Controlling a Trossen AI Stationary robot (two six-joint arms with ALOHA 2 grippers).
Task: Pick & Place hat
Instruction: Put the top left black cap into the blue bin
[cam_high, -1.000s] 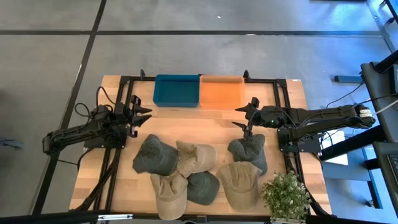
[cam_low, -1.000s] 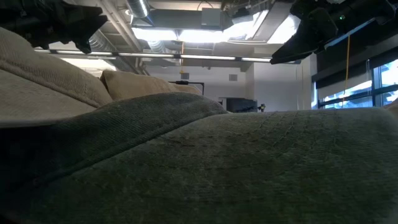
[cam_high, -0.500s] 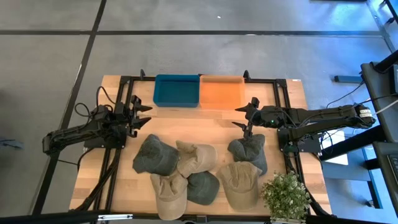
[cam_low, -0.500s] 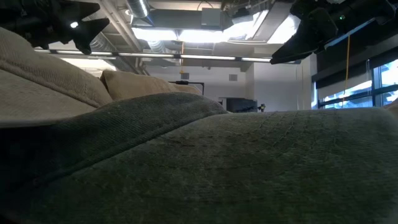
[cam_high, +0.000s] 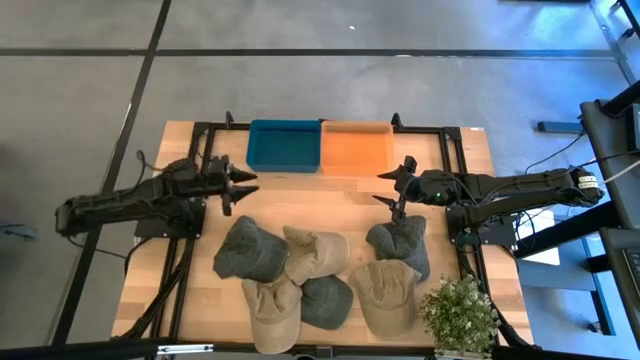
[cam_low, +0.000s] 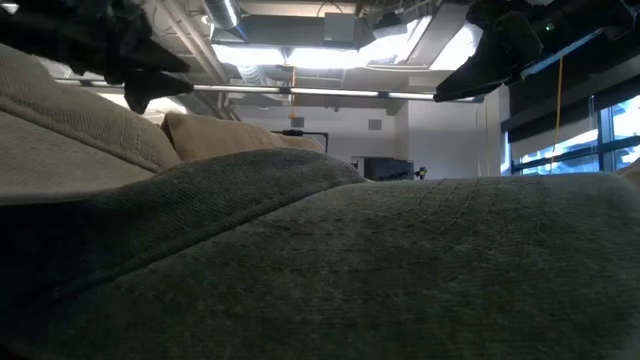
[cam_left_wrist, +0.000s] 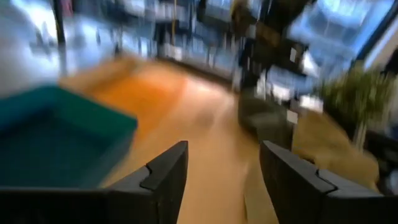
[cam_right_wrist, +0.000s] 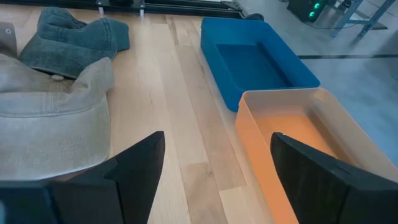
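Note:
Several tan and dark green hats lie in a loose pile on the table's near half: a dark green one (cam_high: 250, 250), a tan one (cam_high: 316, 250), a tan one (cam_high: 385, 294) and a dark grey one (cam_high: 402, 244) among them. My left gripper (cam_high: 244, 187) is open and empty, raised above the table, near the blue bin (cam_high: 285, 146) and far-left of the pile. My right gripper (cam_high: 386, 189) is open and empty, raised near the orange bin (cam_high: 357, 148), just beyond the dark grey hat's far edge. In the low view hat cloth (cam_low: 330, 260) fills the foreground.
The blue bin (cam_right_wrist: 256, 62) and the orange bin (cam_right_wrist: 298, 137) stand side by side at the table's far edge. A potted plant (cam_high: 460, 316) stands at the near right corner. Bare wood (cam_high: 320, 200) lies between the bins and the hats.
My left gripper has swung toward the table's right edge, its arm reaching out farther over the table; it stays open. The hats and my right gripper have kept still.

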